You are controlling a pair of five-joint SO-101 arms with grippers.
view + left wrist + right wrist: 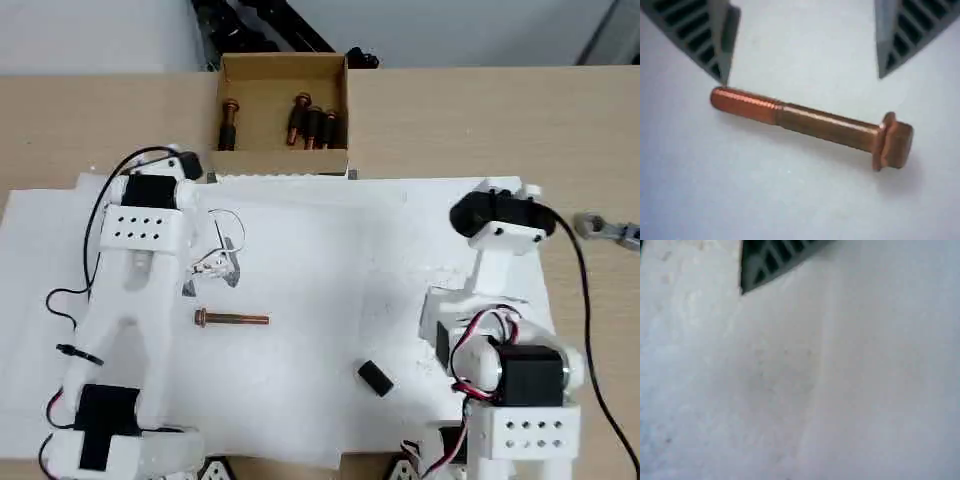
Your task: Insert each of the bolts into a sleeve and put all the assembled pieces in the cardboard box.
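The cardboard box point(283, 160) stands at the far edge of the white sheet point(330, 270). The left gripper point(801, 79) hangs open over the bolt point(810, 125), left of the sheet's centre. Whether the right gripper point(772, 262) is open cannot be told. The sleeve point(376, 378) lies near the sheet's front edge.

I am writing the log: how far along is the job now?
Done: several pieces lie in the box. In hand: the left end effector is open over a loose bolt, not gripping it. Left: join that bolt with the sleeve lying apart, then box it.
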